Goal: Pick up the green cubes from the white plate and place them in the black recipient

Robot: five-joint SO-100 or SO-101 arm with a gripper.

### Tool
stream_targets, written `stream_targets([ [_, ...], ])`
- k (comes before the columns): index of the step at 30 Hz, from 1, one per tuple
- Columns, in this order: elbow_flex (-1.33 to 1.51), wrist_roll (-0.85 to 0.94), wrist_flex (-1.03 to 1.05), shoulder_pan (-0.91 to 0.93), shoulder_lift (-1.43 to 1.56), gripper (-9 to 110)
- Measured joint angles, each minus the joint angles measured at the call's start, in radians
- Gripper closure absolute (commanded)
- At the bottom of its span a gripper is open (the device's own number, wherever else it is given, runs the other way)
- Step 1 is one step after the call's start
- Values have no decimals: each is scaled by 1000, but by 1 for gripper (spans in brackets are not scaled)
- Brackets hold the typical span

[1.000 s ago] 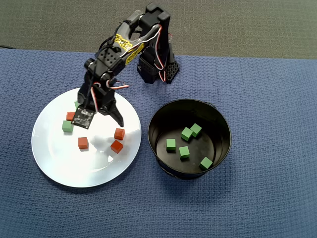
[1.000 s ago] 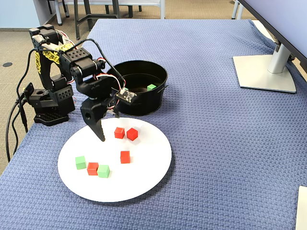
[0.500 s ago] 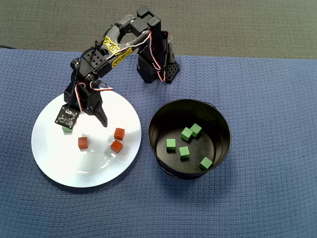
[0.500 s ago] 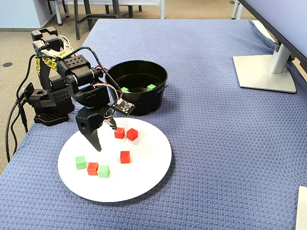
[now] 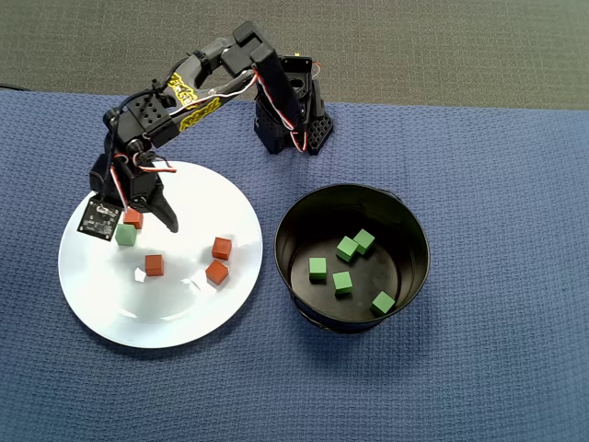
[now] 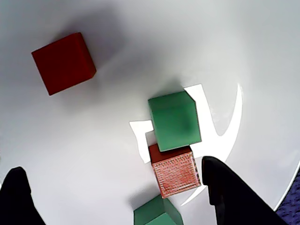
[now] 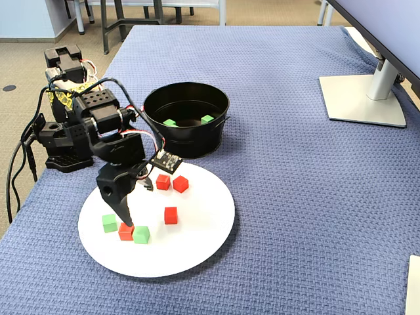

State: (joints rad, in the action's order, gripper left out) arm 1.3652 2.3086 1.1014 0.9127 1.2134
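No writing is readable. The black two-finger gripper gapes wide, empty, over small matte green cubes near the large white plate's left edge; only the overhead view shows five inside the round black pot.

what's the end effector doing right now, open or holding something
End effector: open and empty, its fingers apart over the large flat white plate, with a small red-orange cube and a small matte green cube lying between them.

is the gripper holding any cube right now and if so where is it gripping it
Nothing is held. The gripper is open above the white plate; in the wrist view a red cube and green cubes lie between its fingers, ungripped.
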Motion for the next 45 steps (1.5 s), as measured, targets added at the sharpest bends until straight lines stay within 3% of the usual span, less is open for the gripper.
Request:
stream_targets([
  [30, -212, 26, -2, 25, -232, 62],
  [45, -229, 0, -2, 25, -279, 77],
])
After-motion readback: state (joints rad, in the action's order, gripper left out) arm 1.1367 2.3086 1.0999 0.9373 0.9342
